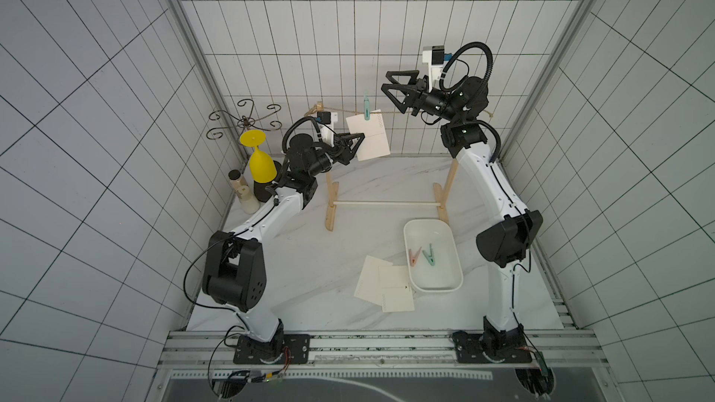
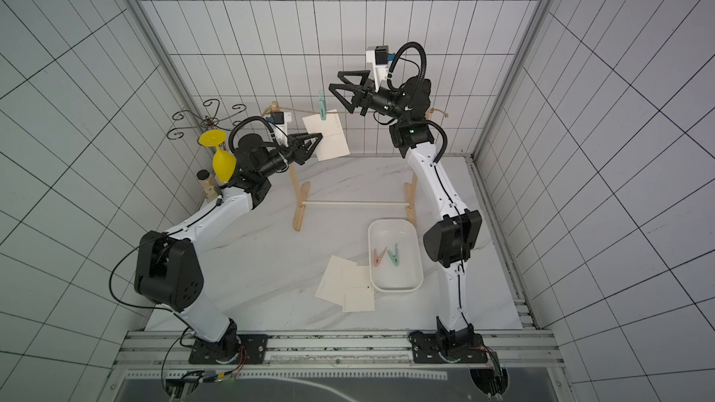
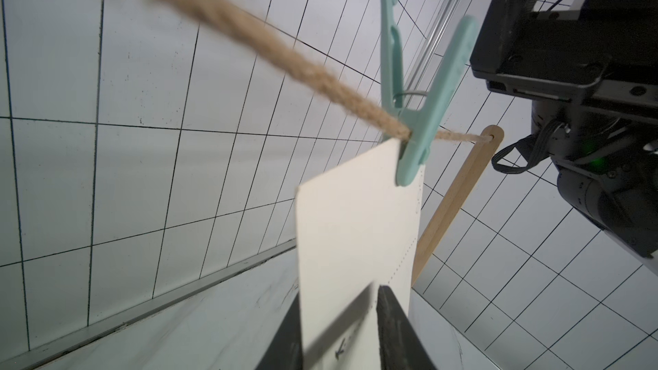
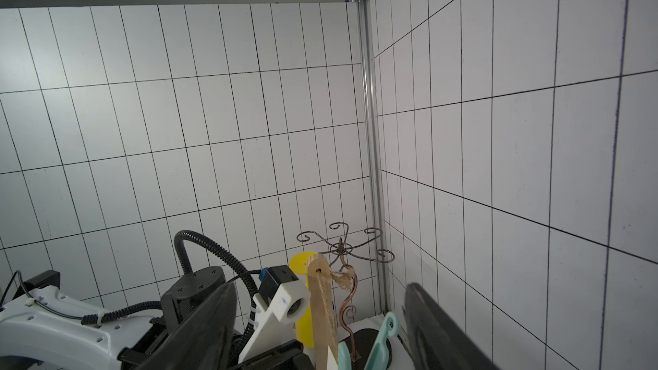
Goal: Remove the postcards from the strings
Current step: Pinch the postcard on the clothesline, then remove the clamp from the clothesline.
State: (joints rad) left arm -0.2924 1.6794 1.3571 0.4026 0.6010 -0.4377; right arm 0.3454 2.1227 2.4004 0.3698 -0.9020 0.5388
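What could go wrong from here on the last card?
1. The jaws of the left gripper bracket the edge of the card while the peg clamps it to the rope: pulling now may tear the card or tip the frame.
2. The right gripper is open, not yet on the peg; its wrist view barely shows the handles: it may miss them or snag the rope.

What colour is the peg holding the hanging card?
The peg is mint green, clearest in the left wrist view.

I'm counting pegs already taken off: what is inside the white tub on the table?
Inside the white tub lie a pink peg and a green peg, side by side. The rest of its floor shows bare; nothing covers it.
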